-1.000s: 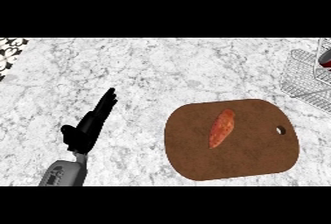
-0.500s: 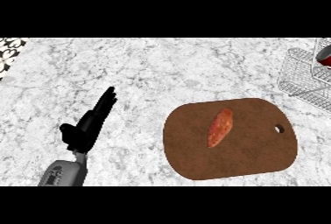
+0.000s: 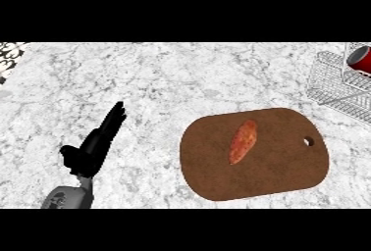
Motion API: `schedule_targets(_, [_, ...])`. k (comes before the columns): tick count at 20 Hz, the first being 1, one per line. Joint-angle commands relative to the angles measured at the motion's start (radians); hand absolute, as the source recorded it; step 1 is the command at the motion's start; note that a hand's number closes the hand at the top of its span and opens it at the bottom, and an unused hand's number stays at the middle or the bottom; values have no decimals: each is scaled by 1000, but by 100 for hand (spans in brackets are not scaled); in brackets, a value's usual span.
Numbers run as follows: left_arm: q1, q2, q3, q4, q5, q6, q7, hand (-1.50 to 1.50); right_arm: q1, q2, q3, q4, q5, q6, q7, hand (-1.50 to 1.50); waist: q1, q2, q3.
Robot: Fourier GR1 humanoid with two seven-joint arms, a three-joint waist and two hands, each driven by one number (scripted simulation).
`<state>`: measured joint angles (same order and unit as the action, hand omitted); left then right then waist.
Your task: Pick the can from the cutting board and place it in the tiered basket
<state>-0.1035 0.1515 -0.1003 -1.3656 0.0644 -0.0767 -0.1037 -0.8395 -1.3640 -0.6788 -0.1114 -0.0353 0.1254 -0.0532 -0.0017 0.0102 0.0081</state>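
A red can [image 3: 358,59] lies on its side in the wire tiered basket [image 3: 334,87] at the view's upper right edge, partly cut off by the frame. The brown cutting board [image 3: 275,166] lies right of centre and carries only an orange sweet potato [image 3: 243,141]. My left hand [image 3: 94,144] rests open at the lower left, fingers straight and pointing up and right, well away from the board. My right hand does not show.
The counter is grey-white marble [image 3: 159,83]. A dark patterned patch [image 3: 10,59] shows at the upper left corner. The board has a small hole [image 3: 308,141] near its right edge.
The view has shifted slightly, so the basket and can sit a little further left in the picture. The left hand sits slightly lower and further left in the picture.
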Motion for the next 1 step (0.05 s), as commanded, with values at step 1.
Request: schedule_targets(1, [1,5,18,-11,23,-7,21,0,126,-93,-47,50,-42,153,-41,-150,-22,-3,3])
